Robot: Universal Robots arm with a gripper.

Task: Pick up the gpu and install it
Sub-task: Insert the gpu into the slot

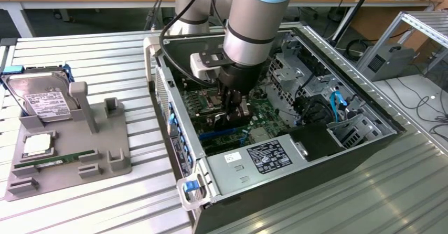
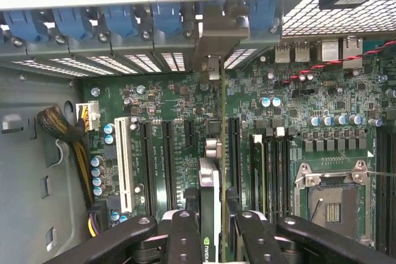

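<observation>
Where the wrist view looks down past the black fingers [image 2: 185, 239], the gripper [image 2: 210, 239] is closed on the gpu [image 2: 210, 214], a thin card held on edge with its green logo between the pads. The card stands over the green motherboard [image 2: 173, 103] among the long black slots, and its metal bracket [image 2: 213, 60] reaches up to the row of blue clips [image 2: 124, 23] at the case's rear wall; whether the edge is seated in a slot I can't tell. In the exterior view the gripper [image 1: 231, 108] reaches inside the open computer case [image 1: 364, 139] on the slatted counter [image 1: 105, 61]. Toward the counter's far-left edge a grey holder [image 1: 70, 155] carries a hard drive [image 1: 42, 100].
</observation>
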